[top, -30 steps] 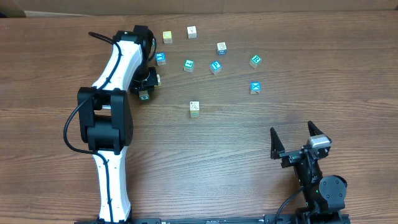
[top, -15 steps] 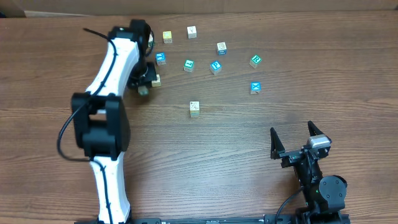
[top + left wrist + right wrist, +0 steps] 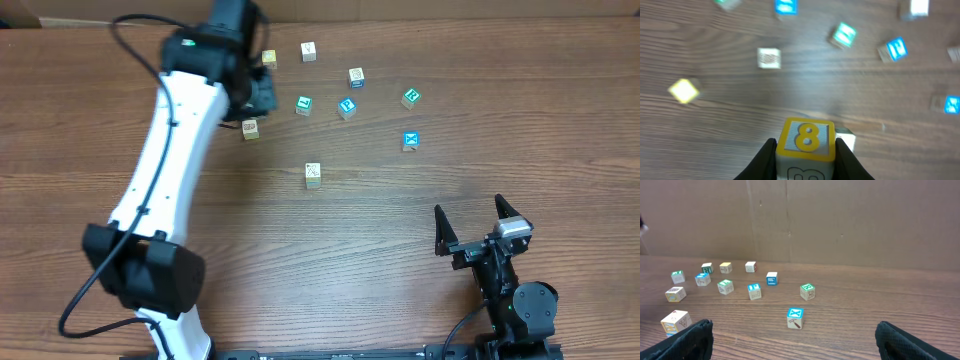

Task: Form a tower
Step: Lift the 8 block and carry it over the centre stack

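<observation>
The left end effector (image 3: 806,152) clamps a yellow-faced cube marked 8 (image 3: 806,136), held above the wooden surface (image 3: 400,260). The right end effector (image 3: 469,212) gapes wide and empty near the front edge. Other picture cubes (image 3: 313,174), one a blue X cube (image 3: 410,140), lie scattered, two of them stacked.

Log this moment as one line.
left pincer: shut on yellow 8 cube | right pincer: open, empty | other cubes: scattered on table, two stacked
</observation>
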Action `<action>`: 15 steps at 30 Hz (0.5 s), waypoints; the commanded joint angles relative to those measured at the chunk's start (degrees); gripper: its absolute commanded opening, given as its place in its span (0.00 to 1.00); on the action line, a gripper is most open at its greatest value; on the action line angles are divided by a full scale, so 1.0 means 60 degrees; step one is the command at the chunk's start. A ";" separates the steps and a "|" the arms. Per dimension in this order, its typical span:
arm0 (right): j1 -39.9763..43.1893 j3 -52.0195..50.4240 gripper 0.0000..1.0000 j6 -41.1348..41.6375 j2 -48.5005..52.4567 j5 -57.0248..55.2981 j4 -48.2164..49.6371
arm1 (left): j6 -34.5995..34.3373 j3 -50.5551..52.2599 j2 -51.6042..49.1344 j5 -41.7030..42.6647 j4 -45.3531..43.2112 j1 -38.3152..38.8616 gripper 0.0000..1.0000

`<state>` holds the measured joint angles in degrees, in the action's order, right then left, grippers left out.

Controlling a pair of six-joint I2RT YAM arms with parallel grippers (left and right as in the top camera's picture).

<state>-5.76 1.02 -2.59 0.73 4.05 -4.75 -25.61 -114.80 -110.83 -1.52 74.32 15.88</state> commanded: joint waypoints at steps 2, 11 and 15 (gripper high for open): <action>-0.0066 -0.0095 1.00 -0.0011 -0.0087 -0.0055 0.0026 | -0.0503 0.0000 -0.0521 -0.0102 0.0036 0.0940 0.17; -0.0066 -0.0095 1.00 -0.0011 -0.0087 -0.0055 0.0026 | -0.1810 0.0066 -0.1512 -0.0426 0.0073 0.2120 0.09; -0.0066 -0.0095 1.00 -0.0011 -0.0087 -0.0055 0.0029 | -0.1883 0.0066 -0.2058 -0.0521 0.0102 0.2342 0.09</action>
<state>-5.76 1.02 -2.57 0.73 4.05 -4.75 -34.44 -114.74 -120.51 -3.14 74.81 29.23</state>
